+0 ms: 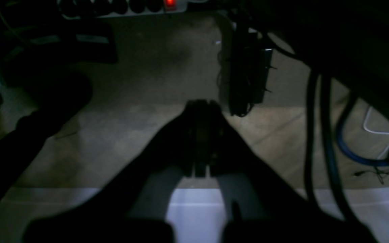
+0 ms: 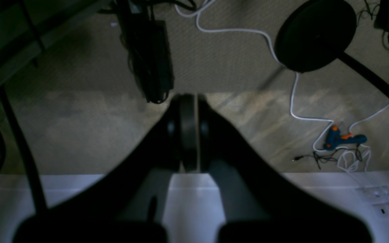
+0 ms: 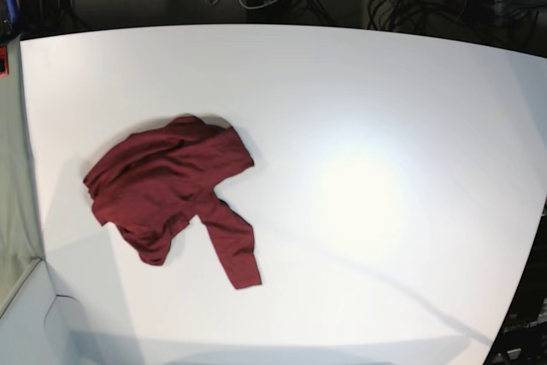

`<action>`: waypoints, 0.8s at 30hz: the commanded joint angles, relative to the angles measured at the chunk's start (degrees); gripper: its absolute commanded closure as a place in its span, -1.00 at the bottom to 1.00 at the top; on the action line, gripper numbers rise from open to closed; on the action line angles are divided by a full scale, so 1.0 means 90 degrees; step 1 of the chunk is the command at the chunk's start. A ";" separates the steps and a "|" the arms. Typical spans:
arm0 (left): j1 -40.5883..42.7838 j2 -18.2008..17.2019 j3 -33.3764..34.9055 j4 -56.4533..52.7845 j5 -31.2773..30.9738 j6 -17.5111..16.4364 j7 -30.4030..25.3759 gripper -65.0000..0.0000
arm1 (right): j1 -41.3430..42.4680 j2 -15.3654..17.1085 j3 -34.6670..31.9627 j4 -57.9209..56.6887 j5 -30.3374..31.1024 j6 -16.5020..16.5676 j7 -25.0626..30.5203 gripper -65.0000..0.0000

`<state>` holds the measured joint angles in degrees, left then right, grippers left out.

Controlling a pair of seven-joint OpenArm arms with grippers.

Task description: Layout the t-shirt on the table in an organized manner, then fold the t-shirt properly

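Observation:
The maroon t-shirt (image 3: pixel 167 190) lies crumpled on the left half of the white table (image 3: pixel 367 126) in the base view, one sleeve trailing toward the front. The ends of both arms show at the top edge of the base view. In the left wrist view my left gripper (image 1: pixel 201 104) is shut, its dark fingers pressed together with nothing between them, held over the carpeted floor past the table's edge (image 1: pixel 194 206). My right gripper (image 2: pixel 189 99) in the right wrist view is likewise shut and empty, beyond the table's edge (image 2: pixel 187 192). The t-shirt appears in neither wrist view.
Under the table hang a black power brick (image 2: pixel 154 64) and cables. A white cord (image 2: pixel 295 101) leads to a blue and orange glue gun (image 2: pixel 341 140) on the floor. A black round lamp base (image 2: pixel 316 33) stands there. A power strip with a red light (image 1: pixel 170 3) lies beyond.

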<state>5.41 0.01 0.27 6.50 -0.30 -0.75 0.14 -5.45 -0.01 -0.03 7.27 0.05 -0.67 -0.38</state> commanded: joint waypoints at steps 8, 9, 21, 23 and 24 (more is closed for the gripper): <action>0.0039 -0.0016 0.0014 0.0025 0.0028 0.0089 -0.0050 0.99 | -0.0024 -0.0004 -0.0031 0.0018 0.0028 0.0108 0.0028 1.00; 0.0029 -0.0016 0.0014 0.0025 0.0028 0.0089 -0.0030 0.99 | -0.0024 -0.0004 -0.0031 0.0018 0.0028 0.0108 0.0008 1.00; 0.0039 -0.0006 0.0014 0.0025 0.0018 0.0098 -0.0050 1.00 | -0.0024 -0.0004 -0.0031 0.0018 0.0028 0.0108 -0.0001 1.00; 0.0029 -0.0006 0.0014 0.0025 0.0018 0.0098 -0.0060 1.00 | -0.0024 0.0006 -0.0031 0.0018 0.0028 0.0108 0.0008 1.00; 0.0029 -0.0006 0.0014 0.0025 0.0008 0.0098 -0.0060 1.00 | -0.0024 0.0045 -0.0031 0.0018 0.0028 0.0108 0.0008 1.00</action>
<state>5.39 -0.14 0.27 6.50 -0.30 -0.38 -0.05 -5.45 0.05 -0.23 7.31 0.05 -0.64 -0.25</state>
